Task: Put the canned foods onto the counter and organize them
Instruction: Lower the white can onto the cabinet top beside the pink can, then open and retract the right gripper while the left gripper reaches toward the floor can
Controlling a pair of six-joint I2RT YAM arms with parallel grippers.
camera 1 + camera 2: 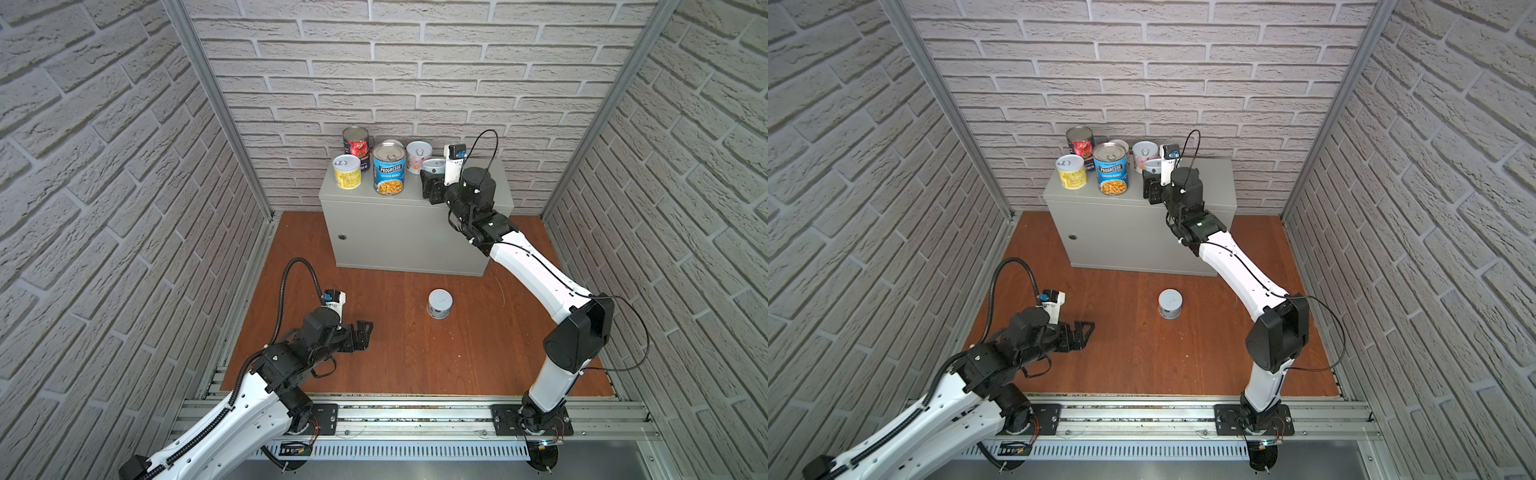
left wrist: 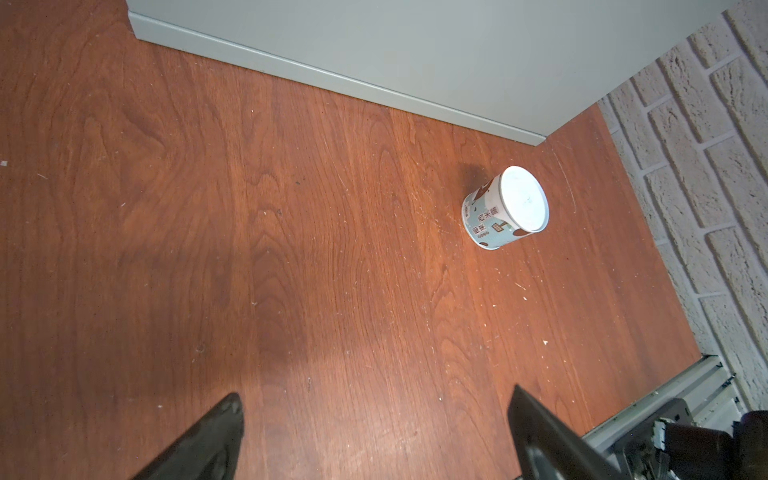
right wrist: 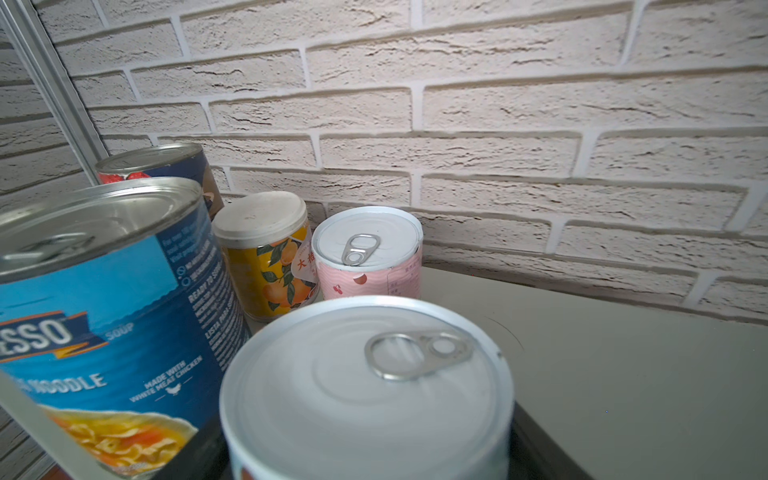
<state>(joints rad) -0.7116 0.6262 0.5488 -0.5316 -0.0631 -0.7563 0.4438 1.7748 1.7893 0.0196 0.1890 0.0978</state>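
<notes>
Several canned foods stand on the counter (image 1: 415, 232): a red-tomato tin (image 1: 356, 141), a yellow tin (image 1: 347, 171), a blue Progresso tin (image 1: 389, 168), a pink tin (image 1: 419, 156) and an orange-fruit tin (image 3: 266, 253) behind the Progresso. My right gripper (image 1: 432, 183) is shut on a short white-topped can (image 3: 365, 395) over the counter's top, beside the Progresso (image 3: 104, 311); I cannot tell if this can touches the top. One more short pale can (image 1: 439, 303) stands upright on the floor, also in the left wrist view (image 2: 505, 208). My left gripper (image 1: 361, 332) is open and empty, low over the floor to that can's left.
The reddish wooden floor (image 1: 395, 353) lies in front of the counter. Brick-pattern walls (image 1: 104, 187) close in both sides and the back. The right half of the counter top (image 3: 623, 374) is bare. An aluminium rail (image 1: 415, 419) carries both arm bases.
</notes>
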